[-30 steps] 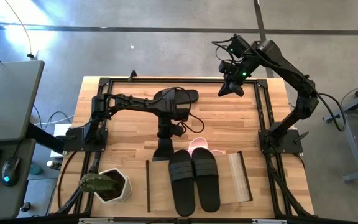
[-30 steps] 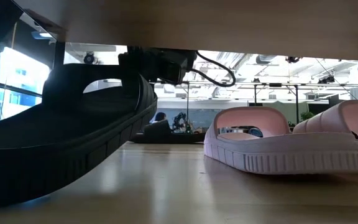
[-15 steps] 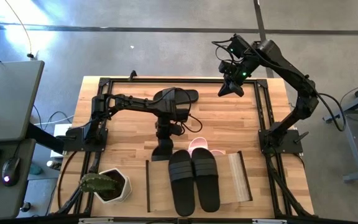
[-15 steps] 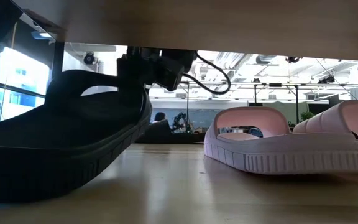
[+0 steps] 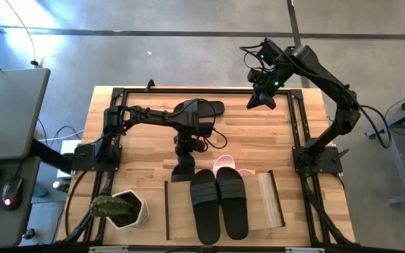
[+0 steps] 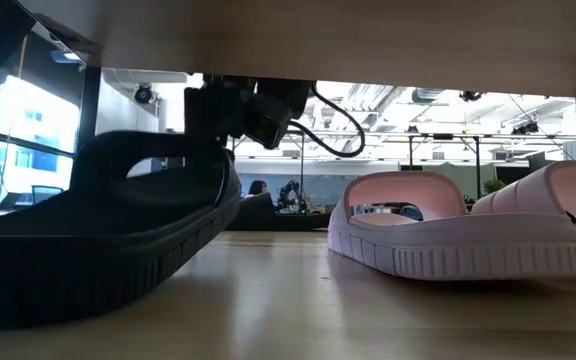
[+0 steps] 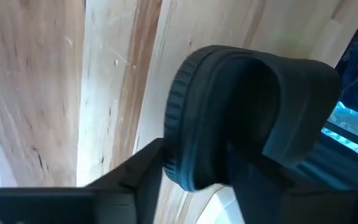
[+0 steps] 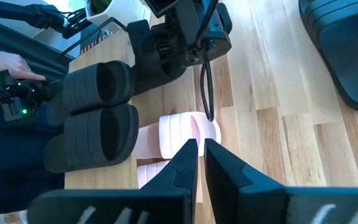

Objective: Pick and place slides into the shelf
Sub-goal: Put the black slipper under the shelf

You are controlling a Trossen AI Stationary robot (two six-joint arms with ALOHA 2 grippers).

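My left gripper [image 5: 185, 150] reaches to the table's middle, at the shelf's far edge, and is opening around a black slide [image 5: 183, 171]. That slide lies partly under the shelf [image 5: 269, 200] and fills the left of the low view [image 6: 98, 230]. The pink-and-white pair [image 5: 225, 165] stands beside it under the top panel [image 6: 368, 40], soles on the table. A black pair [image 5: 220, 204] lies on the shelf's top. One more black slide [image 5: 209, 109] lies near the far edge. My right gripper [image 5: 261, 102] waits shut, high over the far right corner. My left gripper [image 7: 194, 155] straddles the black slide's side rim [image 7: 174, 134] at its far end: one finger [image 7: 244, 177] lies on the footbed beside the strap, the other [image 7: 135, 168] outside the ribbed sole. It comes slanting down from the far side. The slide's near end [image 6: 58, 300] rests on the table.
A white hexagonal pot with a cactus [image 5: 125, 209] stands at the near left, beside the shelf's left board. Black frame rails run along the table's left and right sides. A person's hand [image 8: 5, 62] shows beyond the near edge in the right wrist view.
My left gripper has started to open around the black slide. The slide's far end has dropped a little toward the table while its near end stayed put, so it is slightly less tilted under the shelf.
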